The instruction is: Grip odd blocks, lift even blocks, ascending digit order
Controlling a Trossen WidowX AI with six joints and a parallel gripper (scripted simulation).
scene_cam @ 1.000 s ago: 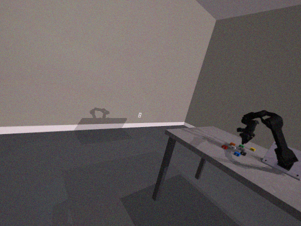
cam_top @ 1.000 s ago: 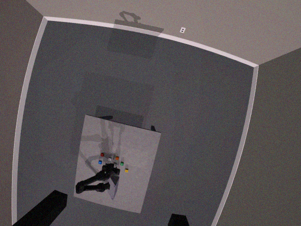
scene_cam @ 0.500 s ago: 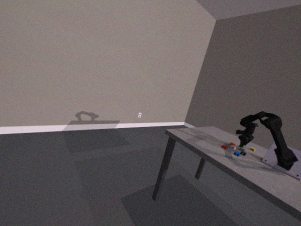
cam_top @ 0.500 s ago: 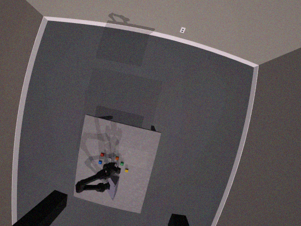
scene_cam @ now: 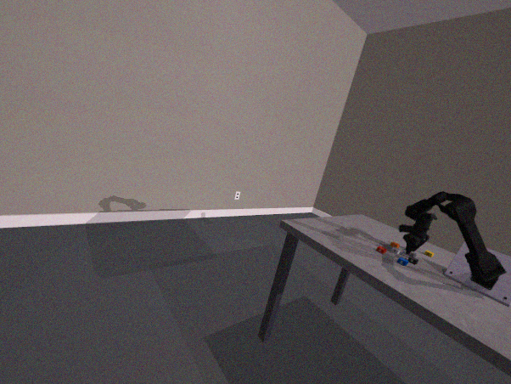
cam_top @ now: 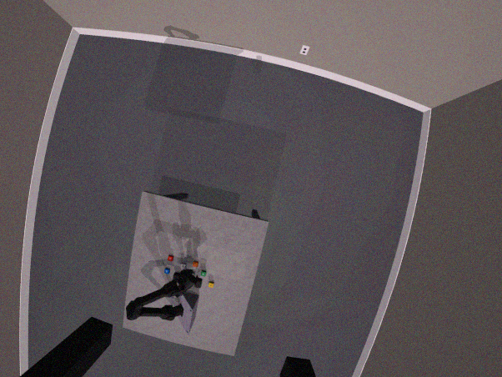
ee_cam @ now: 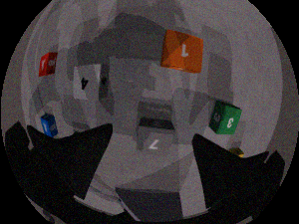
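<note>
My gripper (scene_cam: 408,251) (ee_cam: 153,133) is open, pointing down over the grey block (ee_cam: 155,140), whose digit looks like an upside-down 7. The fingers stand to its left and right in the wrist view, apart from it. An orange block (cam_top: 195,263) (scene_cam: 395,245) (ee_cam: 182,52) shows 1. A green block (cam_top: 203,273) (ee_cam: 225,117) shows 3. A white block (cam_top: 183,265) (scene_cam: 395,251) (ee_cam: 87,82) shows 4. Red (cam_top: 170,258) (scene_cam: 381,250) (ee_cam: 48,64), blue (cam_top: 167,270) (scene_cam: 402,262) (ee_cam: 49,125), yellow (cam_top: 211,284) (scene_cam: 429,254) (ee_cam: 236,152) and black (scene_cam: 412,260) blocks have unreadable digits.
The blocks sit close around the gripper on the pale table (cam_top: 233,250) (scene_cam: 450,314). The white block is left of the fingers and the green one right in the wrist view. The arm's base plate (cam_top: 188,313) (scene_cam: 458,268) is at the table's near side. Arm shadows cross the blocks.
</note>
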